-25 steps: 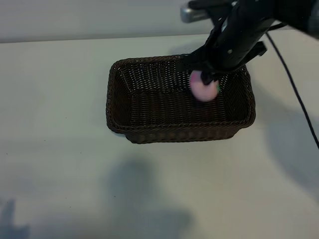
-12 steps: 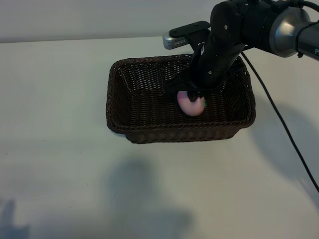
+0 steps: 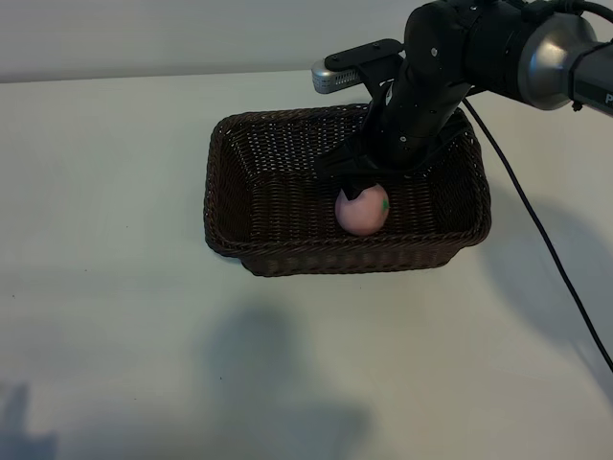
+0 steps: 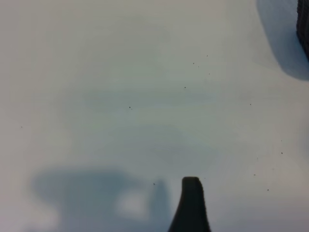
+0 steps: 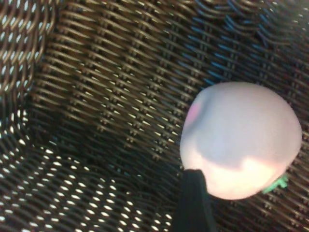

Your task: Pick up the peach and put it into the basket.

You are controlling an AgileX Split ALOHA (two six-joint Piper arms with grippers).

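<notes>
The pale-pink peach (image 3: pixel 362 211) lies on the floor of the dark-brown wicker basket (image 3: pixel 222 196), near its front wall and right of the middle. A green leaf mark faces right. My right gripper (image 3: pixel 358 178) hangs open just above the peach, inside the basket. In the right wrist view the peach (image 5: pixel 241 140) rests on the weave (image 5: pixel 96 96) beside one dark finger (image 5: pixel 193 200), with no grip on it. My left gripper shows only in its wrist view, as one dark finger (image 4: pixel 191 205) above bare white table.
The basket stands on a white table (image 3: pixel 115 316). A black cable (image 3: pixel 536 220) trails from the right arm across the table's right side. A dark basket edge (image 4: pixel 304 24) shows at a corner of the left wrist view.
The right gripper came down into the basket with the peach and opened. The peach dropped out of it onto the basket floor. The left gripper has not changed.
</notes>
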